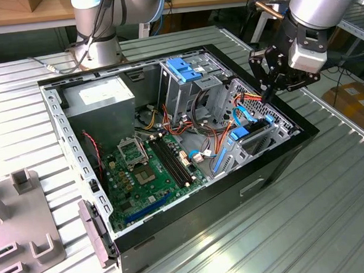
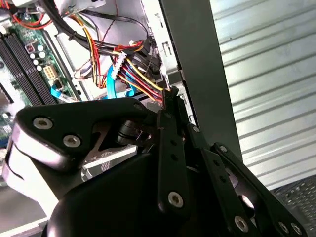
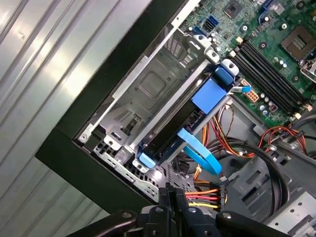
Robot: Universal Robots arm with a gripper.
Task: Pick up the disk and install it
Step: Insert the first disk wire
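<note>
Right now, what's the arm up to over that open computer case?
The arm's gripper hangs over the corner of the open computer case at the exterior view's right, at a bundle of red, yellow and orange wires. The disk, in its light-blue carrier rail, sits in the grey drive cage beside the motherboard. The fingers look closed together, with the wires apparently held between them.

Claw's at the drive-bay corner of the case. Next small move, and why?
Probably raise the claw a little, keeping hold of the wire bundle and staying clear of the disk. In the first wrist view its nearly shut tips seem to hold the red and yellow wires, while the disk in its light-blue carrier stands apart from them in the drive cage.
</note>
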